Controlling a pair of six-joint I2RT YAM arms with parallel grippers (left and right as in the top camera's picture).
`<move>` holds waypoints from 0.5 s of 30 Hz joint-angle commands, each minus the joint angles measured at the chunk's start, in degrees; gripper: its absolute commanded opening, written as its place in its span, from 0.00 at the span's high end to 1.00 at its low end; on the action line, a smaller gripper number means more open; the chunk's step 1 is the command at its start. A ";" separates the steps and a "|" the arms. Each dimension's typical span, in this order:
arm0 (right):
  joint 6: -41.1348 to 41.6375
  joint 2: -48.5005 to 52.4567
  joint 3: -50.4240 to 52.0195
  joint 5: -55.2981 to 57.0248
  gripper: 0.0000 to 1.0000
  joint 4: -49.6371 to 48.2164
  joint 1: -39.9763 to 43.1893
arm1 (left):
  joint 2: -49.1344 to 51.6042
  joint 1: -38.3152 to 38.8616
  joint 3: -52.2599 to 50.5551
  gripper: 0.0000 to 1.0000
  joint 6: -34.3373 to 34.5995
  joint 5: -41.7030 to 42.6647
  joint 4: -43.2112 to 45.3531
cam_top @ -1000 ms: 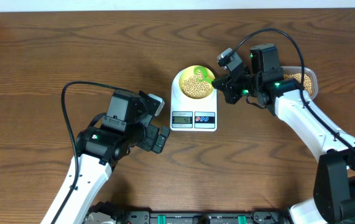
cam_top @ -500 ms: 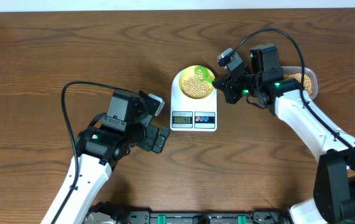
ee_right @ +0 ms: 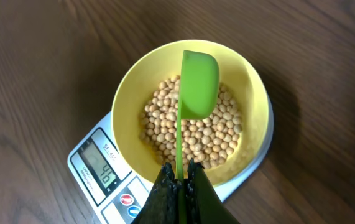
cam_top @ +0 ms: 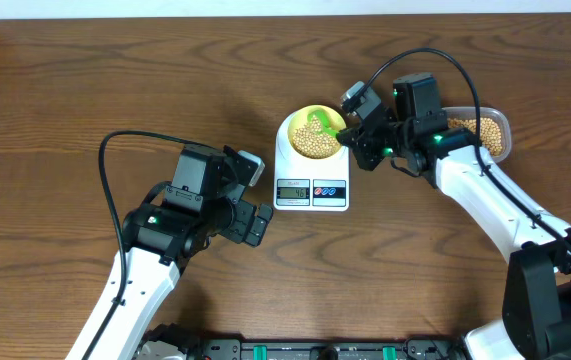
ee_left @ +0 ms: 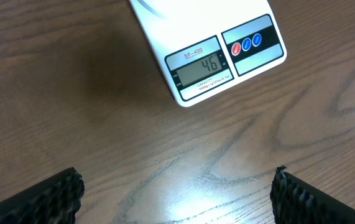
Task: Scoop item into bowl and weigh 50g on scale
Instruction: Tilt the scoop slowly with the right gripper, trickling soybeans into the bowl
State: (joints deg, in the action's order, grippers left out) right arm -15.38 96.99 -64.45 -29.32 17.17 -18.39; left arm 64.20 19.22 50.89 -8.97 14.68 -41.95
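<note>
Right fingers point(ee_right: 165, 186) are gripping the scoop point(ee_right: 199, 84) over the bowl point(ee_right: 127, 93). The scale point(ee_left: 183, 37) is reading 46, so it is needing just a few more beans point(ee_right: 189, 137). Left fingers point(ee_left: 53, 199) are gaping wide.

Your left arm point(cam_top: 130, 290) and right arm point(cam_top: 490, 195) wore glossy white tubular shells with black boxy joint housings, dotted by small green lights point(cam_top: 151, 218). A thin black cable point(cam_top: 102, 170) looped over each. The fingers point(ee_left: 50, 199) of your left gripper point(ee_left: 177, 190) were black and ribbed.
</note>
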 commanded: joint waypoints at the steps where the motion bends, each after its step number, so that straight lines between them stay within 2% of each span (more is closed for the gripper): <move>1: -1.81 -1.53 -1.33 0.33 0.99 0.26 -0.92 | 0.11 -0.24 -0.04 0.02 0.24 -0.37 0.07; 15: 2.89 -1.53 -1.33 0.44 0.99 0.17 -0.90 | 0.11 -0.24 -0.04 0.02 0.24 -0.37 0.07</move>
State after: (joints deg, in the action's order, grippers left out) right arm -14.85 96.99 -64.45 -28.67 17.32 -18.94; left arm 64.20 19.22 50.89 -8.97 14.68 -41.93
